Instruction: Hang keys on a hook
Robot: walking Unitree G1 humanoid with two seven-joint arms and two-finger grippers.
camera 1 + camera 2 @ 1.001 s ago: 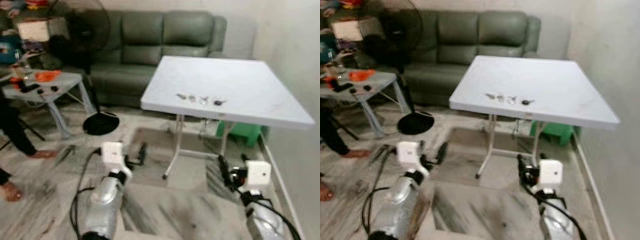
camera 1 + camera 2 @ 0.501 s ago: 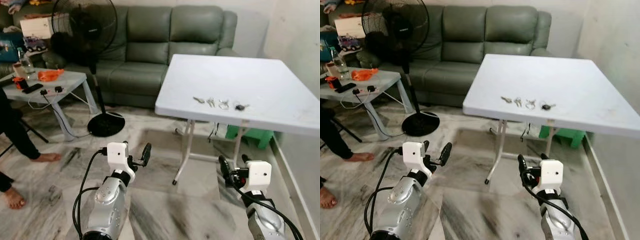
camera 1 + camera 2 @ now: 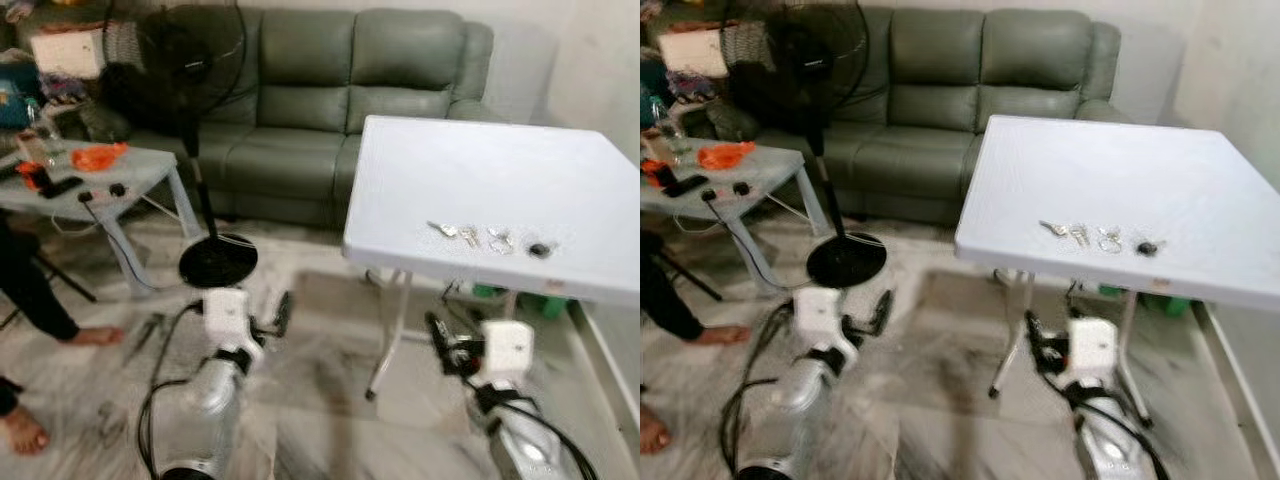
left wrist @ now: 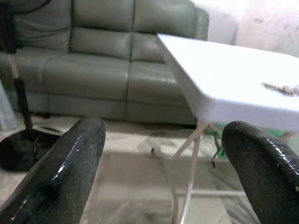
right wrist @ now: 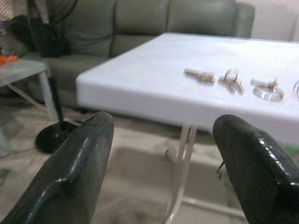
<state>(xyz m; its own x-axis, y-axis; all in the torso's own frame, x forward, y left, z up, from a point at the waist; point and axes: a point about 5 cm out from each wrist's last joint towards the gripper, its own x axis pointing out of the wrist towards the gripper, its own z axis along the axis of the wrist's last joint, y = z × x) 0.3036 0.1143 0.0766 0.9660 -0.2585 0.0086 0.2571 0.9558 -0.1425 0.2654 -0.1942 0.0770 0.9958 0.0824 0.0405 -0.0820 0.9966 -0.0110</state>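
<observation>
We see the keys (image 3: 487,239) lying in a short row on the white folding table (image 3: 500,170), right of centre in the head views and near the table's front edge. Our left gripper (image 3: 270,318) hangs low at lower centre-left over the marble floor (image 3: 320,380), and our right gripper (image 3: 448,350) sits at lower right below the table's front edge; both have their fingers spread apart and hold nothing. A green sofa (image 3: 330,110) fills the upper middle, with a standing fan (image 3: 190,70) and a side table (image 3: 100,180) at upper left.

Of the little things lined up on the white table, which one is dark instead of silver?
The dark fob at the row's right end; the other keys are silvery metal.
</observation>
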